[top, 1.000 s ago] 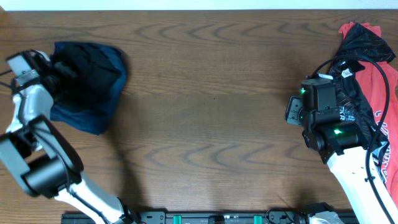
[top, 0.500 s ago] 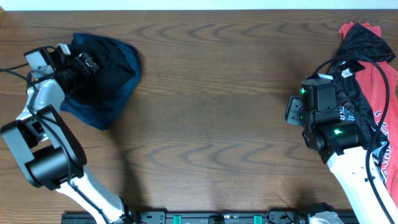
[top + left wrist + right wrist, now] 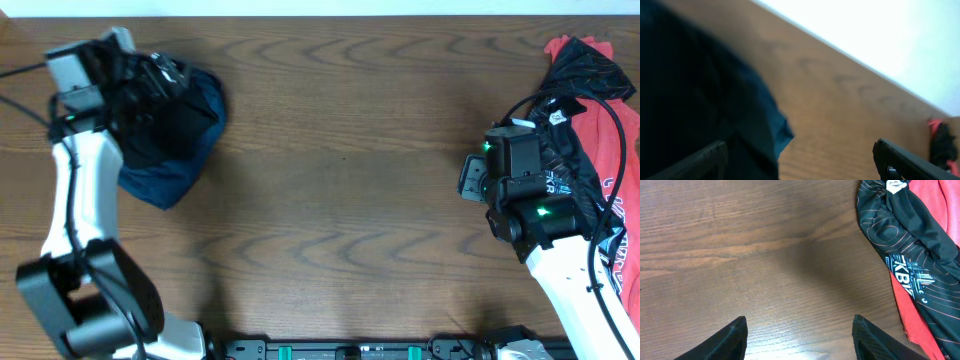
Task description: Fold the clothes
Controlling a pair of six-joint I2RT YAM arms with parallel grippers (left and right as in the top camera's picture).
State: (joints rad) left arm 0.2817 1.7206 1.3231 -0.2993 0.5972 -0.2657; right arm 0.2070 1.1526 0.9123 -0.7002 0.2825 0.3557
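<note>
A dark blue garment [image 3: 185, 150] lies bunched at the table's back left, with black fabric [image 3: 160, 125] on top of it. My left gripper [image 3: 158, 78] hovers at the pile's back edge, open. In the blurred left wrist view the dark garment [image 3: 700, 100] fills the left side, my left gripper [image 3: 800, 165] spans its edge, and one fingertip [image 3: 702, 160] is over the fabric. The red and black-patterned clothes [image 3: 595, 90] are heaped at the far right. My right gripper [image 3: 512, 160] stands open beside them; in its wrist view my right gripper [image 3: 802, 340] is over bare wood, left of the black-patterned top [image 3: 905, 245].
The wooden table [image 3: 340, 170] runs between the two piles. Its white back edge [image 3: 320, 8] lies just behind the dark pile. The right arm's cables [image 3: 590, 190] drape over the red garment [image 3: 912, 312].
My left gripper has opened and let go of the dark pile, then swung right and toward the table's back. The pile shifted slightly right. The right arm has not moved.
</note>
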